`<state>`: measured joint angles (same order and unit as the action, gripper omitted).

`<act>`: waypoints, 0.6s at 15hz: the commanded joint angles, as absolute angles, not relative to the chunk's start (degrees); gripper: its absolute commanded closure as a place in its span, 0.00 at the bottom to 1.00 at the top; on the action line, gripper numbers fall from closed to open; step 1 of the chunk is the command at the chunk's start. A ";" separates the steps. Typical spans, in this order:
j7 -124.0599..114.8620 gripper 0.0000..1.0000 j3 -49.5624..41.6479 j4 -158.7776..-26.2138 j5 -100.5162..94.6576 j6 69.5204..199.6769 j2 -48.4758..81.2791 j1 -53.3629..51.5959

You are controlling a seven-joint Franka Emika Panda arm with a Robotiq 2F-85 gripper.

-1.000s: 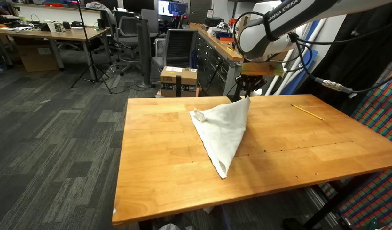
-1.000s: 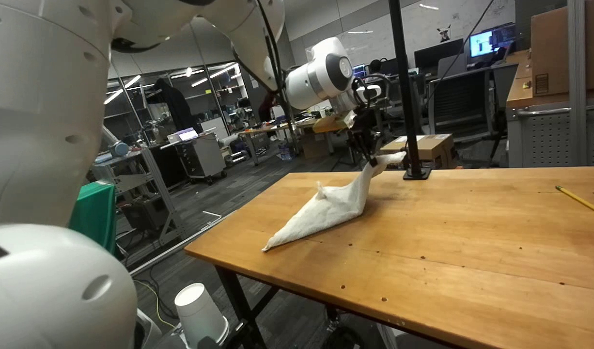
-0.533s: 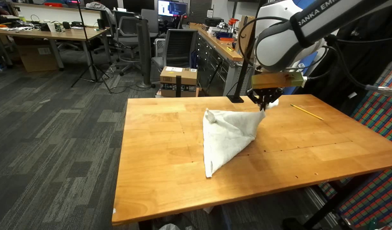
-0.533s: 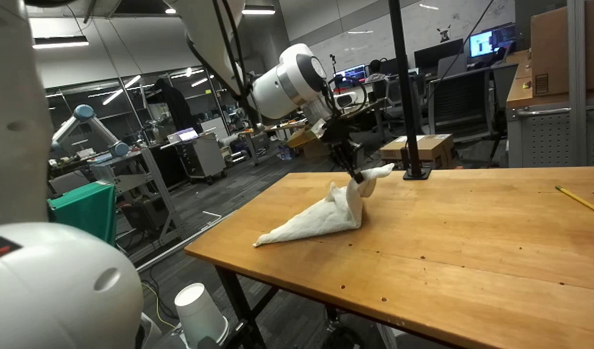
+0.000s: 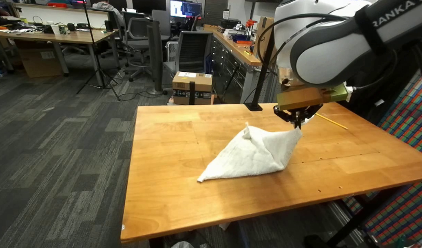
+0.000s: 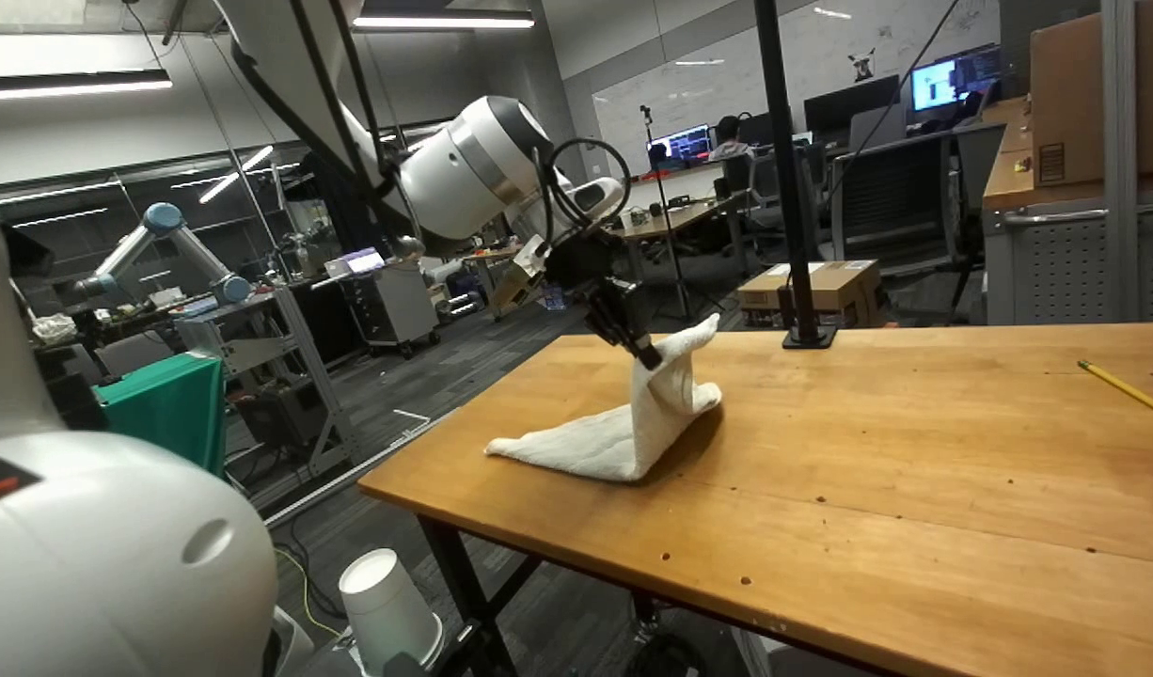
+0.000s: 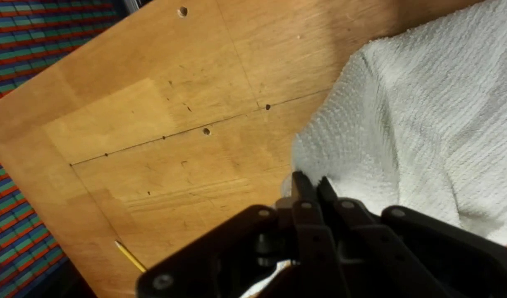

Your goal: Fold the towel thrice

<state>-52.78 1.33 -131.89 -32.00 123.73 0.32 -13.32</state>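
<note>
Black claw's (image 7: 314, 182) two fingers (image 7: 303, 192) pinch one white towel (image 7: 435, 120).

Towel (image 5: 249, 155) common to all views

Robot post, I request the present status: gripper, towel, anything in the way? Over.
Gripper shut on towel. Towel partly raised, lower part on table. Pencil apart from towel, probably not in the way.

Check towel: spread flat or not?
Not flat: in both exterior views the tool holds one end of the towel up, while a corner rests on the tabletop. Fold count: cannot tell.
</note>
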 commanded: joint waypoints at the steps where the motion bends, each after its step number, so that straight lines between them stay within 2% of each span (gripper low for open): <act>1: -56.09 0.99 5.61 -131.83 -35.11 118.86 -2.24 -12.33; 9: -60.12 0.99 12.86 -124.25 -42.88 109.44 2.94 -14.69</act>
